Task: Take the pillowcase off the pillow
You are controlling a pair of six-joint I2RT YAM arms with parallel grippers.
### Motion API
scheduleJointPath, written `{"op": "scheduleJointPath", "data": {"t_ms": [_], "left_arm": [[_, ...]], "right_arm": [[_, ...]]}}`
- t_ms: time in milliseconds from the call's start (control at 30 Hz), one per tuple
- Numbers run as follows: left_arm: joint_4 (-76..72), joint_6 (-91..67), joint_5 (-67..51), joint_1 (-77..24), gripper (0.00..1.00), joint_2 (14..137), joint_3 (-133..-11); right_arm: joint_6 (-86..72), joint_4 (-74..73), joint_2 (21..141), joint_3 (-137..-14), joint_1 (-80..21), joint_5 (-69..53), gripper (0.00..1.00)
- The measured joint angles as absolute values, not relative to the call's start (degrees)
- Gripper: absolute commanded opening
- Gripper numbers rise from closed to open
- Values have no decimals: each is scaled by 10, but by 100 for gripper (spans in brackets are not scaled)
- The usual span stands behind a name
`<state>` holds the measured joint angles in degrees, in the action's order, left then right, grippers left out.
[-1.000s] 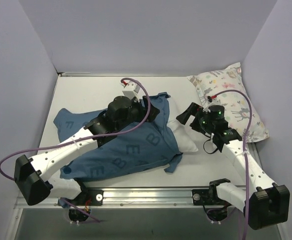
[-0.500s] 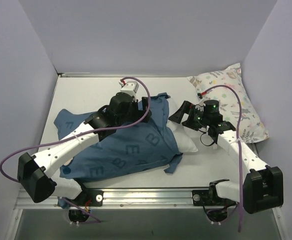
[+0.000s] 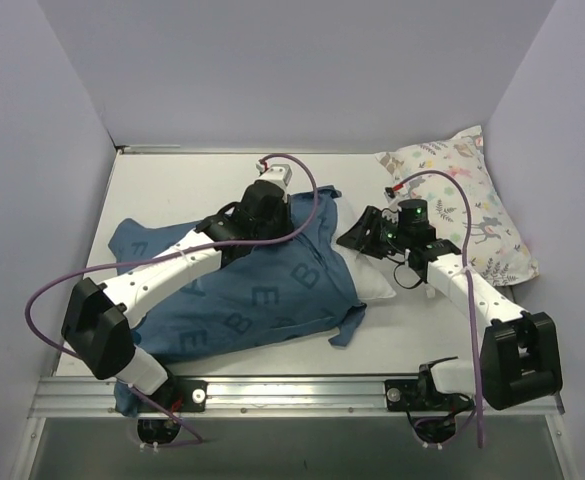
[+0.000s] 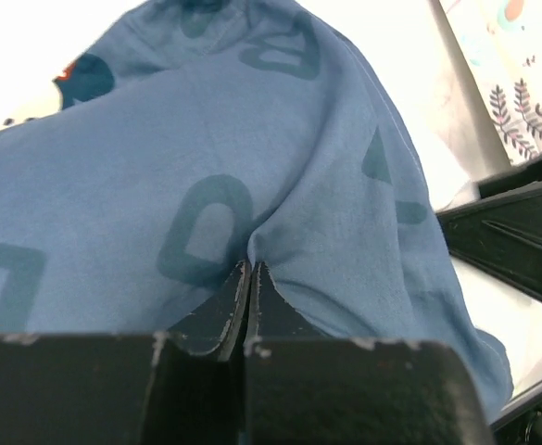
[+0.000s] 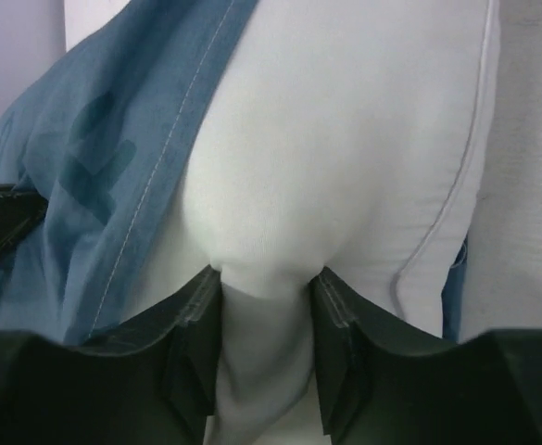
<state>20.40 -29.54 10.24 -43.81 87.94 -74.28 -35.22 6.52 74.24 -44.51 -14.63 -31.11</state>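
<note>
White tabletop (image 3: pixel 182 190), pillowcase (image 3: pixel 262 300) lying lengthwise left-right, open end rightward, left pincer (image 4: pixel 250 271) pinching it, right pincer (image 5: pixel 266 283) seemingly pinching pillow (image 5: pixel 345 139).

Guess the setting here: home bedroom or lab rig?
Most likely a lab test cell: plain walls box in a white table, robot arms are bolted to a metal rail, and a pillowcase lies out as a prop.
</note>
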Motion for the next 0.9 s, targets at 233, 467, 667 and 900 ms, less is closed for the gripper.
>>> {"op": "scheduleJointPath", "data": {"t_ms": [233,467,667,900], "left_arm": [[226,-303,129,-401,0,834,-731],[252,-319,133,-325,0,776,-697],[257,-349,98,-246,0,738,-656],[225,-363,10,-195,0,695,-609]], "right_arm": [[-370,92,756,-442,-143,-313,0],[-381,62,702,-438,-115,-296,0],[-381,-28,640,-491,-58,-294,0],[-376,-65,618,-516,-51,-308,0]]}}
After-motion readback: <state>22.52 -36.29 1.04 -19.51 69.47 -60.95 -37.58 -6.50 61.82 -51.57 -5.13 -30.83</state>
